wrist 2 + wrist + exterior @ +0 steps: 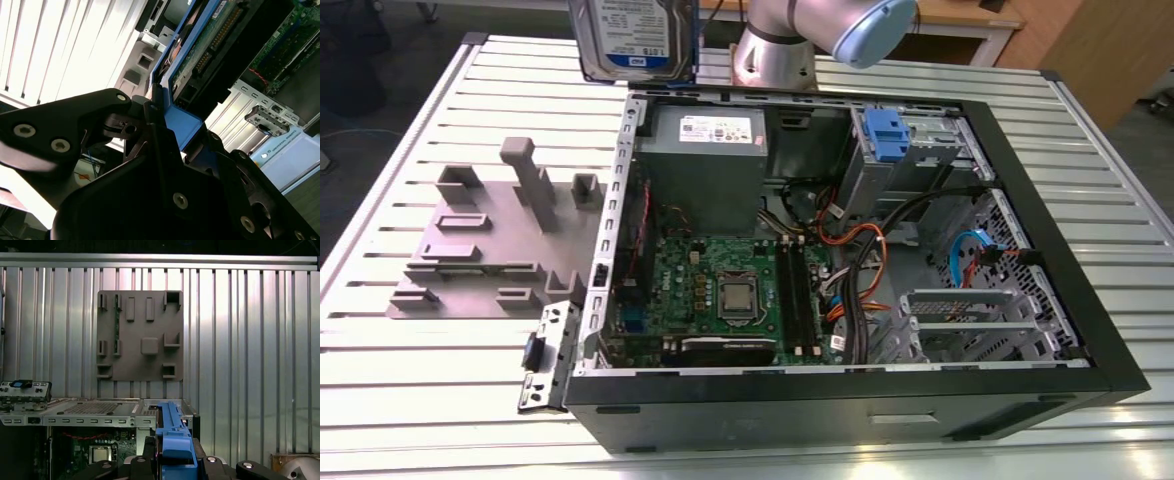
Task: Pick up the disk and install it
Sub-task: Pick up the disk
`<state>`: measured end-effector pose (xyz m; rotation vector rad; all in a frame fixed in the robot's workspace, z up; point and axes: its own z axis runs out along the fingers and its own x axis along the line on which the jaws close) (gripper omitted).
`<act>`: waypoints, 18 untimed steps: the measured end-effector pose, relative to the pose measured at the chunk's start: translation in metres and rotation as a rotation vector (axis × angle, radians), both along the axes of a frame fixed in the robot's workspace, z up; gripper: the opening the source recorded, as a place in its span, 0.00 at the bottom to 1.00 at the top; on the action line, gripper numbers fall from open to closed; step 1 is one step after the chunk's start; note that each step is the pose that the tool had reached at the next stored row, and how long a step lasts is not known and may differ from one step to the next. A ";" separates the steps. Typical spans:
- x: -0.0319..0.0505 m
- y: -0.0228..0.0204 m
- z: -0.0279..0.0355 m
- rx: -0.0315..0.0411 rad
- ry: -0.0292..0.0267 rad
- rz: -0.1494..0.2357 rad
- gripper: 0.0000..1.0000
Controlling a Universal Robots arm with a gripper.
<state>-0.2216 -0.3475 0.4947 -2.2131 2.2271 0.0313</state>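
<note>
My gripper [174,456] is pinched on the blue side rail of the disk [634,40], which hangs upright in the air above the far edge of the open computer case [854,398], clear of the worktop [414,380]. I judge the pick-up done and the carry in hand. The install is not yet done, and seating the disk calls for its rails held square to a bay inside the case.

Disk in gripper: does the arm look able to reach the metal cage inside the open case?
Probably yes. The gripper holds the disk high near the case, whose side is off, and the cage lies open from above. A blue cable beside it could crowd the approach.
</note>
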 end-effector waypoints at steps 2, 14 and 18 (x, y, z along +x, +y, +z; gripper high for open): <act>0.0015 0.0000 0.0000 0.0000 0.0000 0.000 0.37; 0.0090 -0.0004 0.0000 0.0001 -0.0001 0.000 0.37; 0.0093 -0.0029 -0.0001 0.0001 -0.0001 0.000 0.37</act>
